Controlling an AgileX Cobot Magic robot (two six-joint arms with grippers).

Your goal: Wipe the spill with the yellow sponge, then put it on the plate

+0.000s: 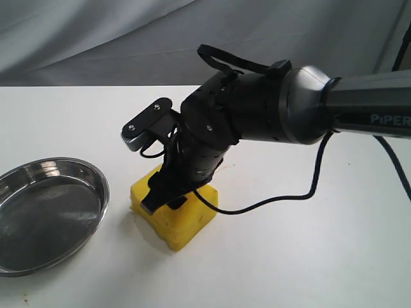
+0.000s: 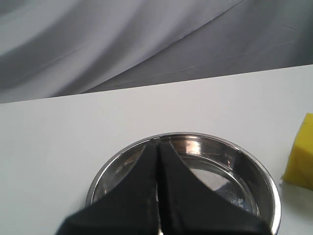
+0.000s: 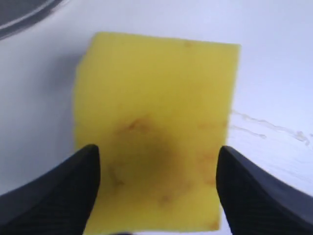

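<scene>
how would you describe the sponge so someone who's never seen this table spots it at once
On the white table, look beside the shiny steel plate, under the black robot arm. The yellow sponge is the thick foam block below the right gripper, the only bright yellow thing there.

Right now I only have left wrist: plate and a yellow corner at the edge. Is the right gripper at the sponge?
Observer: Yes. The right gripper is down over the yellow sponge, one finger at each side; not clamped yet.
Operator: Spill?
Observer: No round drop shows. A faint wet streak runs on the table beside the sponge.
Operator: Sponge clean?
Observer: No, brownish stains mark its top face.
</scene>
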